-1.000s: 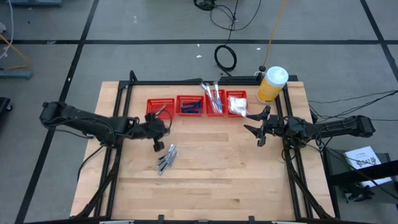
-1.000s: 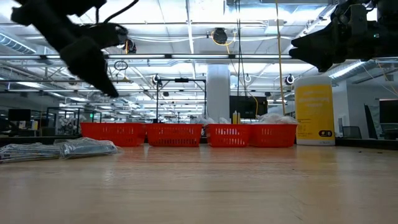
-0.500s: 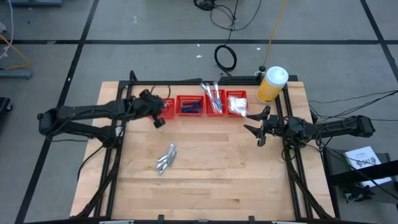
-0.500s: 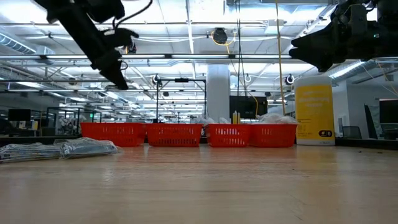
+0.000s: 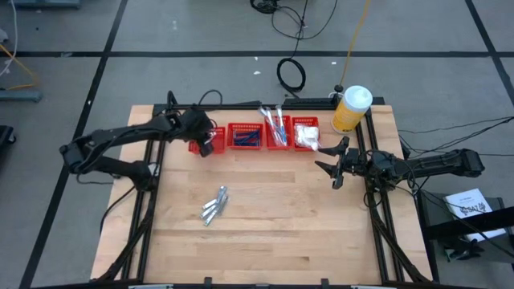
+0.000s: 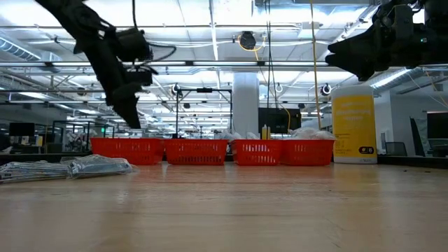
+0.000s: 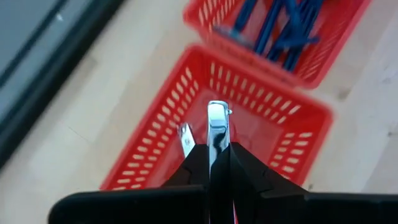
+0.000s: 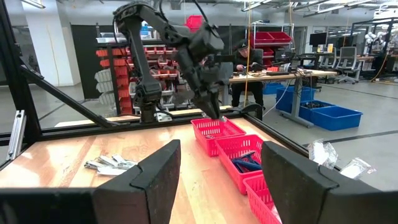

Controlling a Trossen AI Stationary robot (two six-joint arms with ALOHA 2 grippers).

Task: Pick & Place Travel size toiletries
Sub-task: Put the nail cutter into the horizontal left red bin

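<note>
Over the far edge of the pale wooden worktop (image 5: 265,217), the left gripper (image 5: 206,146) hangs above the leftmost red mesh basket (image 7: 217,134) in a row of four, its dark fingers (image 7: 245,168) pinched tight on a short silvery-grey nail clipper that stands upright between them, its end poking over the basket's open mouth. A second silvery piece (image 7: 186,139) shows just beside the clipper at the fingertips.

The neighbouring red mesh basket (image 5: 246,136) holds slim dark-blue handled sticks (image 7: 280,25); the third basket (image 5: 278,134) carries white-teal handled sticks (image 5: 275,122), and the fourth (image 5: 306,133) small white clear-wrapped packets (image 5: 305,135). A big yellow white-capped bottle (image 5: 352,108) stands at the far right corner, just beyond the row.

A loose cluster of silvery-grey nail clippers lies on the bare wood left of centre, well apart from the baskets and nearer the front edge.

The right gripper (image 5: 336,164) waits above the right edge of the worktop, near the packet basket, its fingers (image 8: 158,177) spread wide and holding nothing.

In the room beyond the table, a person (image 8: 244,68) stands at a workbench.
</note>
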